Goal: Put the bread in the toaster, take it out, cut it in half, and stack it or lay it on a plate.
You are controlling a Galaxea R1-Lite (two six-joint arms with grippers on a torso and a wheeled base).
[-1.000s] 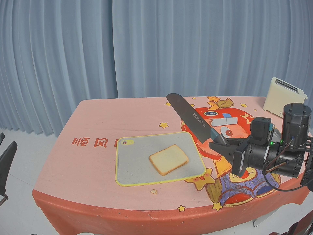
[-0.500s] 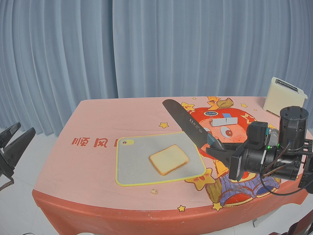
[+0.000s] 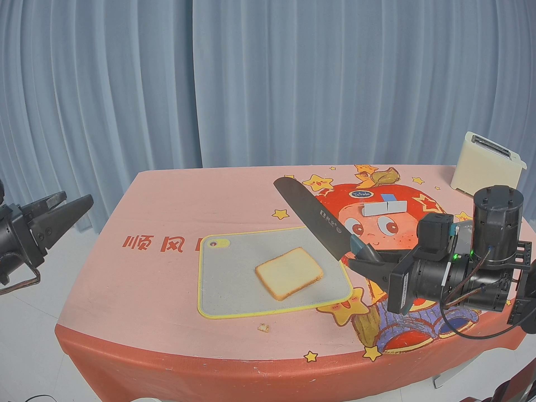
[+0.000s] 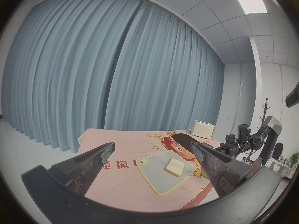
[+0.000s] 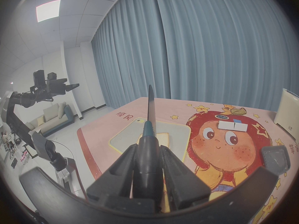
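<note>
A pale square slice of bread point(image 3: 289, 273) lay flat on a grey cutting board with a yellow rim point(image 3: 223, 286), on the pink cartoon-printed tabletop point(image 3: 167, 213). The right claw point(image 3: 365, 259) clamped the handle of a black broad-bladed knife point(image 3: 315, 213), whose blade slanted up above the board's far right corner. The left claw point(image 3: 70, 203) hung beyond the tabletop's left edge, fingers parted. A cream toaster point(image 3: 486, 166) stood at the far right corner.

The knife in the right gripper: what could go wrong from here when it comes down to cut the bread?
1. The bread lies loose on the cutting board, and the left gripper hangs open beyond the edge of the table, so the slice may slide under the blade.
2. The right gripper holds the knife only by its handle; the long blade might twist when pressed.
</note>
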